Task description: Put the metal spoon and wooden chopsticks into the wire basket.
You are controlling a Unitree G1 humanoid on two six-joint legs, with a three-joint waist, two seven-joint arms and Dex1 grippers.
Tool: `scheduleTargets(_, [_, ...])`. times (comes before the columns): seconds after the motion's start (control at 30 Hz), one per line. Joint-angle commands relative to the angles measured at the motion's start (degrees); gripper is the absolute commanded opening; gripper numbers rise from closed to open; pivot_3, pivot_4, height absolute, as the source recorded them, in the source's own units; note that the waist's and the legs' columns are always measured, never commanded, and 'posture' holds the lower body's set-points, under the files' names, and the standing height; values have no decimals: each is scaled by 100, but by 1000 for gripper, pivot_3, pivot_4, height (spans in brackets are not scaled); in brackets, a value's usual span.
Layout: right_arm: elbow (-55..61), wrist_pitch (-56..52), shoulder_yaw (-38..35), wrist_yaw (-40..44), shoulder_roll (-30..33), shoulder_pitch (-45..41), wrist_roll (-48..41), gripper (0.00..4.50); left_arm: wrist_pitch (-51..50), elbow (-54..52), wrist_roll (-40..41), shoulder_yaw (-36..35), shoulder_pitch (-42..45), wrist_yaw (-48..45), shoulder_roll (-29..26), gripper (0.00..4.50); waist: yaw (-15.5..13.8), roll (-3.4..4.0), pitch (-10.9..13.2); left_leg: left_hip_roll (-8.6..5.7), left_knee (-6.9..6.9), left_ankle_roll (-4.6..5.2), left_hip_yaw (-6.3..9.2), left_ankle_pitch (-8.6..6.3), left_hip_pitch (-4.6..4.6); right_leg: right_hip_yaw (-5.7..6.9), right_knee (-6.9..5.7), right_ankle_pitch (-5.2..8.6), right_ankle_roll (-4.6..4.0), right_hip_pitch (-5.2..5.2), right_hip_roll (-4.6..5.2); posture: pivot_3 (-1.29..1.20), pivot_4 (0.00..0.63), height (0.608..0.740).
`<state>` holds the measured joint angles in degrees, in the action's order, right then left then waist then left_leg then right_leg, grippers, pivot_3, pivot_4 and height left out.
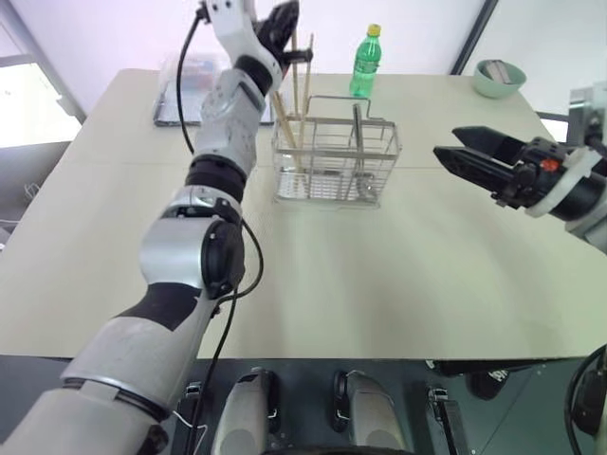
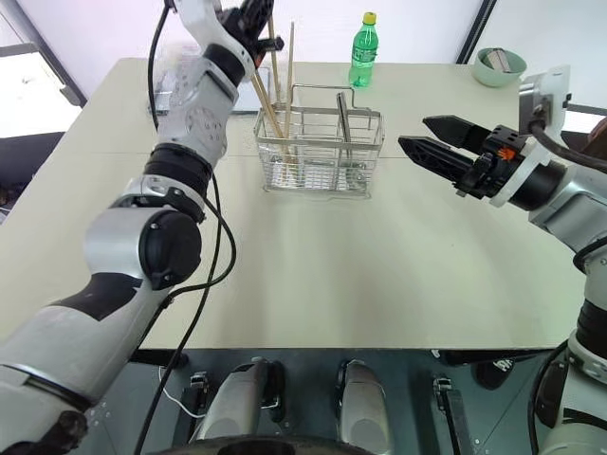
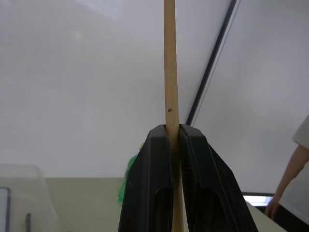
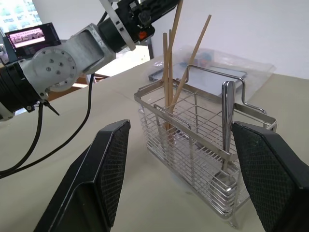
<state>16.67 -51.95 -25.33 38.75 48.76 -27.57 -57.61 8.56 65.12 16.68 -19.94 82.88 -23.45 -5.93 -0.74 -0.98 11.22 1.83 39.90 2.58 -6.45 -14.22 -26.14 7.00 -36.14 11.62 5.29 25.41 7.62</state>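
Note:
The wire basket (image 1: 384,152) stands on the table's far middle. The metal spoon (image 4: 227,121) stands upright in the basket's right end, bowl down. Several wooden chopsticks (image 4: 192,55) lean upright in its left compartment. My left gripper (image 1: 282,24) is raised above that left end, shut on one chopstick (image 3: 169,72) that points steeply up; its lower end reaches down toward the basket. My right gripper (image 1: 446,142) hovers to the right of the basket, open and holding nothing, its fingers (image 4: 111,159) framing the basket in the right wrist view.
A green bottle (image 1: 365,62) stands behind the basket. A pale green bowl (image 1: 500,78) sits at the far right corner. A clear plastic-wrapped tray (image 1: 180,95) lies at the far left. A person's arm (image 3: 289,179) shows beyond the table.

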Motion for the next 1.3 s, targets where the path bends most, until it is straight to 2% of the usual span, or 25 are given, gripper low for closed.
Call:
scheduleTargets(0.03, [226,-9,-255,-79,136,-4,-169,3412,321,-415,-104,186,-64,24,101,65,-17,0,0,0,4,4,3,-2,-4,2,0,0,0,0,0,0,150,707])
scheduleTargets(0.4, [100,18,-117,-92,182,-176,-185,3412,348,-1079,-277,551,-814,213,370,65,-3,0,0,-2,15,12,8,-7,-14,4,1,-3,5,2,2,0,150,707])
scheduleTargets(0.53, [63,71,-54,-67,134,-184,-140,3412,239,-1333,-217,587,-881,255,318,1551,-9,0,0,-2,15,12,9,-7,-15,4,2,-3,5,2,2,0,150,707])
scheduleTargets(0.7, [-14,138,29,1,137,-216,-84,3412,13,-1634,-165,593,-939,258,291,4194,-8,0,0,-2,15,13,9,-7,-15,4,2,-3,5,1,2,0,150,707])
scheduleTargets(0.73, [-28,153,40,13,142,-223,-73,3412,-50,-1705,-148,587,-956,265,281,4439,-7,0,0,-2,15,13,9,-7,-15,4,2,-3,5,1,2,0,150,707])
scheduleTargets(0.93, [-115,250,121,119,161,-246,41,3412,-804,-2674,-62,635,-1123,275,8,4439,1,1,0,-2,15,13,9,-7,-15,4,1,-3,5,2,1,0,150,707])
scheduleTargets(1.03, [-228,353,197,230,167,-290,163,3412,-1629,-3306,-24,675,-1116,247,-450,4439,4,1,0,-1,15,12,9,-7,-15,4,0,-3,5,2,0,0,150,707])
scheduleTargets(1.13, [-477,569,361,497,249,-369,460,3412,-2879,-3776,16,824,-1052,-160,-1282,4439,22,4,-2,0,13,11,9,-6,-13,3,-1,-3,5,2,-3,0,150,707])
scheduleTargets(1.23, [-877,796,535,829,362,-573,754,3412,-3967,-4372,173,1221,-1191,-1390,-2403,4439,40,8,-1,0,12,7,6,-4,-13,3,-3,-3,5,6,-5,0,150,707])
scheduleTargets(1.3, [-1166,948,647,1078,448,-705,956,3412,-4235,-4859,199,1544,-1432,-2358,-3187,4439,51,10,1,0,10,-27,5,16,-15,3,0,-2,5,8,-5,0,150,707])
